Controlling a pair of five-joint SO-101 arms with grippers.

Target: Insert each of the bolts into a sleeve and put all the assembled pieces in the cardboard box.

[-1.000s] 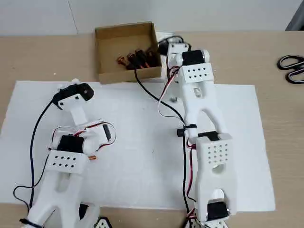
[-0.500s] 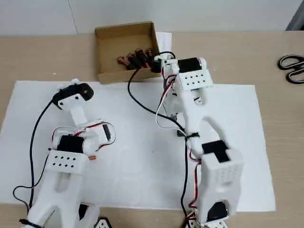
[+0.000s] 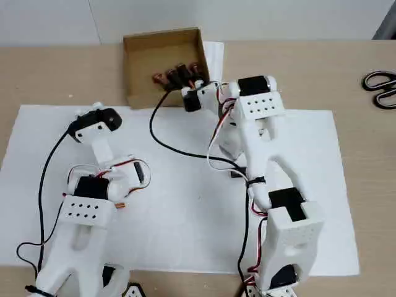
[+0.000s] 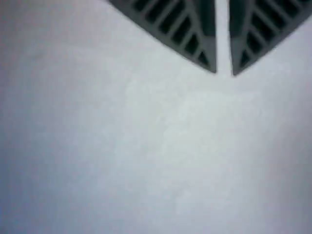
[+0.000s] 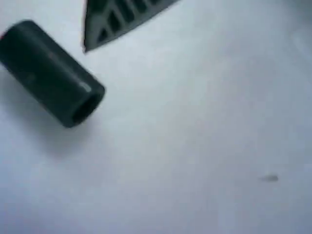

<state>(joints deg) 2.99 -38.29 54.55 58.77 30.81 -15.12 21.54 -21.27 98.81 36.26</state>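
Note:
The cardboard box [image 3: 139, 62] stands at the back of the table, with several assembled bolt-and-sleeve pieces [image 3: 176, 76] lying along its near wall. A black sleeve [image 5: 51, 73] lies on its side on the white paper. Just beside it is one dark fingertip [image 5: 119, 19] of my right gripper, while the other finger is out of frame. The right arm [image 3: 257, 105] is bent over the paper just in front of the box. My left gripper [image 4: 223, 68] hangs close above bare paper, its tips almost touching with nothing between them. A small copper bolt [image 3: 122, 205] lies beside the left arm [image 3: 93, 185].
The white paper sheet [image 3: 179, 198] covers the middle of the wooden table. Scissors [image 3: 380, 86] lie at the far right edge. A black cable [image 3: 167, 145] loops across the paper between the arms.
The right arm has drawn back from the box and its wrist has swung left, dragging the black cable with it. The left arm has not moved.

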